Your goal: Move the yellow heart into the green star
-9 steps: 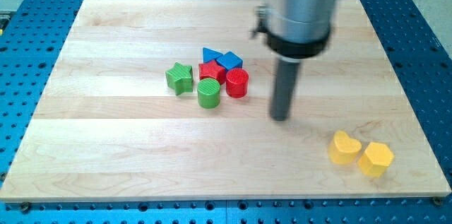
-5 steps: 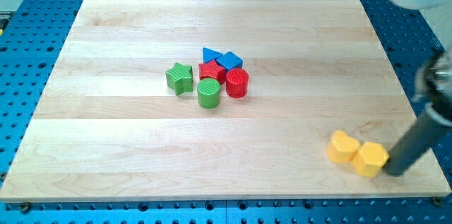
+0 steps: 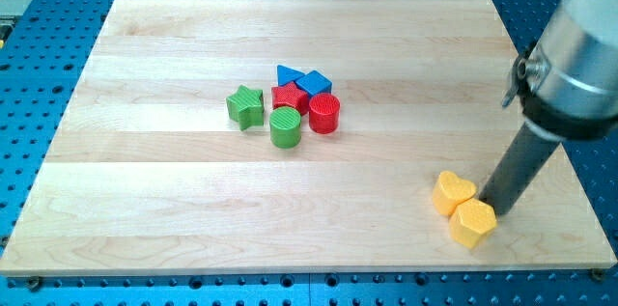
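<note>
TOOL: rod only, no jaws to open or close | my tip (image 3: 492, 211) touches yellow hexagon (image 3: 473, 223), right of yellow heart (image 3: 452, 193) | green star (image 3: 246, 107) far upper-left of heart | RISK: hexagon likely travels along, deflecting heart.

You see a silver-grey cylindrical arm housing at the frame's right, ringed by a black collar with a small bracket, narrowing into a straight dark rod; my tip (image 3: 494, 211) ends it.

One camera looks down at a slant from the near edge, framing the whole wooden board (image 3: 193, 200).
</note>
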You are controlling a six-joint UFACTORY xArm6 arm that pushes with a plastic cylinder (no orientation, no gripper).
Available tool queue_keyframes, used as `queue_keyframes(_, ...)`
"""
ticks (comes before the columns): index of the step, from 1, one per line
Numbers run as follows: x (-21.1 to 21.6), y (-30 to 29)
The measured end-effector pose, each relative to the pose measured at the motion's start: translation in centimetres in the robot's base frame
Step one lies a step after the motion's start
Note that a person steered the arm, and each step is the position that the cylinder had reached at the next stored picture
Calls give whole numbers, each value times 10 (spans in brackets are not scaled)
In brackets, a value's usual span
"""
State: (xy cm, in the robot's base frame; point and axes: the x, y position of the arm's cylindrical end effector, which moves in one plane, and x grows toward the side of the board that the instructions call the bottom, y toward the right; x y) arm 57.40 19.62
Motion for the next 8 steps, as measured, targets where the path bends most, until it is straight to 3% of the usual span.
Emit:
queue_keyframes(1,-17,-105)
queue_keyframes(2,-24,-161)
queue_keyframes(3,-38,-109)
queue_keyframes(4,-54,-126)
queue_keyframes(5,-57,-220)
queue_keyframes(8,-47,-296)
